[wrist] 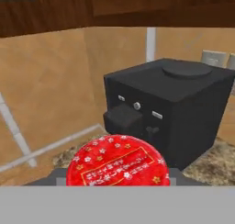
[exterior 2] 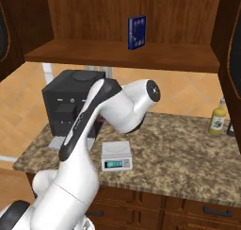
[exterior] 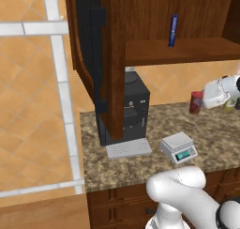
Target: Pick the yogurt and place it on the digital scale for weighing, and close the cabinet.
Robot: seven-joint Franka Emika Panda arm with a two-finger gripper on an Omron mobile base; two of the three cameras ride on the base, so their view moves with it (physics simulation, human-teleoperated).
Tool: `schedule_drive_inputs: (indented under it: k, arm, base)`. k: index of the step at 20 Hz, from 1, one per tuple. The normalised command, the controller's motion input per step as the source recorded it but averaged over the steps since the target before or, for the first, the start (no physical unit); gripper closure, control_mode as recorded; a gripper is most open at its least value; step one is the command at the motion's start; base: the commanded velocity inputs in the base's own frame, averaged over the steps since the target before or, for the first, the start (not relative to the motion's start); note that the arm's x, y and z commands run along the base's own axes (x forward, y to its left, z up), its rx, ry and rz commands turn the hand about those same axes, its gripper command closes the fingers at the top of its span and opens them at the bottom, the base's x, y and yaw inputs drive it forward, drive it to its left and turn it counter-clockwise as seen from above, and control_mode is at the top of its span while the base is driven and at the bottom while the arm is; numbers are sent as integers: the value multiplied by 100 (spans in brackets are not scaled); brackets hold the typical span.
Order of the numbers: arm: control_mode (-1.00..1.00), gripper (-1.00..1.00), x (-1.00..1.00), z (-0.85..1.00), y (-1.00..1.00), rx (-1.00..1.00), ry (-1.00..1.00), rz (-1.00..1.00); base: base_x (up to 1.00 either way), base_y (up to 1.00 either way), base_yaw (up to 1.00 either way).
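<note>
Here — yogurt (wrist: 118,161) within the gripper (exterior: 200,103), above the counter (exterior: 140,169).

A speckled brown stone counter (exterior: 140,162) is seen above wooden drawers. A black coffee machine (exterior: 133,108) is set at its back left, with a flat grey drip tray (exterior: 128,149) laid in front. The digital scale (exterior: 178,147) is placed just right of the tray. A yellow-green bottle (exterior 2: 217,118) is stood far right. On the cabinet shelf (exterior 2: 122,53) above, a blue box (exterior 2: 136,32) is stood upright.
</note>
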Motion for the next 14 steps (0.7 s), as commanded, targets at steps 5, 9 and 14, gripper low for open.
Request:
schedule_drive_inputs:
  k: [5, 9, 14]
  arm:
    - [-100, 100, 97, -100, -25, -1, 7, 63]
    - [-100, 100, 54, -100, -39, 0, -4, 58]
    - [-100, 100, 1, -96, -22, 0, -4, 29]
  base:
    - [0, 0, 0]
    - [0, 0, 0]
    - [0, 0, 0]
